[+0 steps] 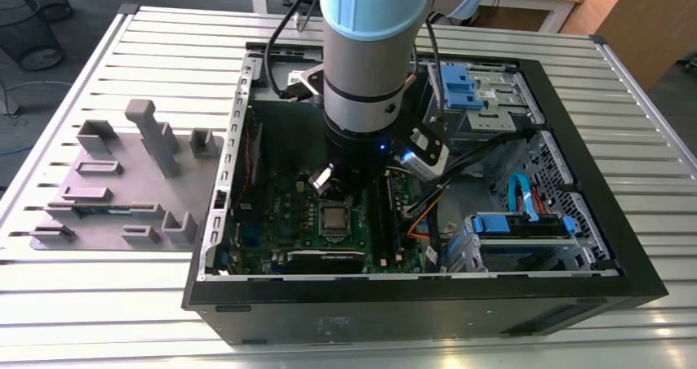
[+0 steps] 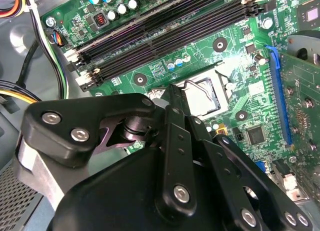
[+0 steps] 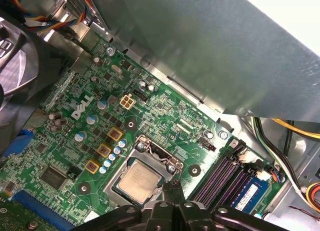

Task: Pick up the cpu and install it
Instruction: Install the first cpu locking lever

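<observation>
Exterior view, from its left to its right: a grey holder tray (image 1: 120, 181) rests on the slatted table (image 1: 654, 230), beside the open computer case (image 1: 610, 246). The arm (image 1: 365, 59) reaches down into the case over the green board (image 1: 370, 222). The cpu (image 1: 332, 219) sits in its socket on the board, just below the tool (image 1: 339, 181). First wrist view shows the cpu (image 3: 138, 180) seated in the socket frame (image 3: 150, 163), the tool (image 3: 175, 188) pressed together just above its edge, pinching nothing.
</observation>
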`<state>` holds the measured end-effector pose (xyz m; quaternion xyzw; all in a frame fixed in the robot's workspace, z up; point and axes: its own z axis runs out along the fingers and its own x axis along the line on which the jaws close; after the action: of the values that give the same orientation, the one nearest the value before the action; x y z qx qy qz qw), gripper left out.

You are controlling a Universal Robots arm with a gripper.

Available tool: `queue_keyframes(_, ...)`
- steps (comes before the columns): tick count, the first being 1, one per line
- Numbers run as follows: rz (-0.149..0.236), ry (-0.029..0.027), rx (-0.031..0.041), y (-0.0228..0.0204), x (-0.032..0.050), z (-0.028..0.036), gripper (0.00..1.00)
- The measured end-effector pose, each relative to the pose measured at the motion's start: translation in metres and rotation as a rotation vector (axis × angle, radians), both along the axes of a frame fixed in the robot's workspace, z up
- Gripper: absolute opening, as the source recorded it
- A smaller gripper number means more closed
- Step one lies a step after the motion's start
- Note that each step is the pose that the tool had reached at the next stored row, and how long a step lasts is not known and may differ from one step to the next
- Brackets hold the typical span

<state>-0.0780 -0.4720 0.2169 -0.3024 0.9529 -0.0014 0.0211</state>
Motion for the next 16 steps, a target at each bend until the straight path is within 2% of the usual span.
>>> queue_keyframes(16, 0.0, 0.0001, -0.0007, 0.0, 0.0, -0.0032, 0.11)
